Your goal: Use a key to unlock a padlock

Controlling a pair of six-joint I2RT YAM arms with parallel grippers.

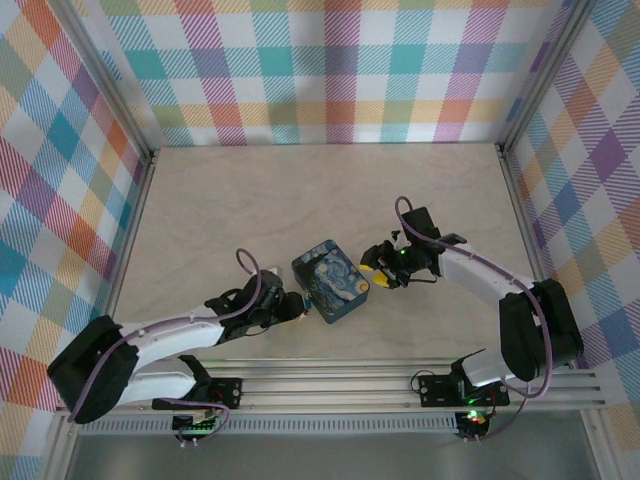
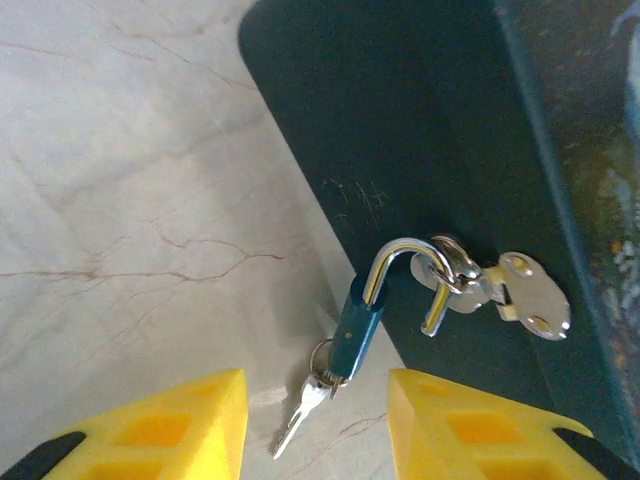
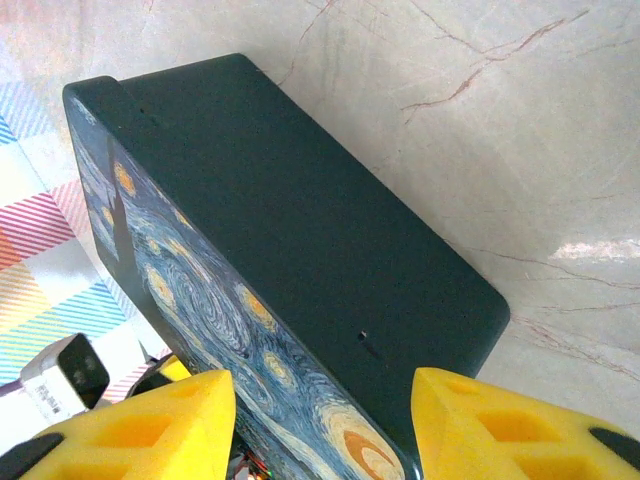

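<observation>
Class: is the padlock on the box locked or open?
Open: the padlock has one shackle leg free of its blue body, hooked through the hasp.

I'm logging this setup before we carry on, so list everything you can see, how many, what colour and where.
box: one, dark teal with a starry-night print lid, mid-table
hasp: one, silver, on the box's side
padlock: one, blue body with a silver shackle, hanging from the hasp, one shackle end out of the body
key: one visible, silver, on a ring under the padlock
table: one, beige marble pattern
walls: three, pastel plaid, around the table
left arm: one, white and black, near edge
right arm: one, white and black, near edge
left hand: one, yellow fingers, open, near the key
right hand: one, yellow fingers apart at the box's right side, grip unclear
</observation>
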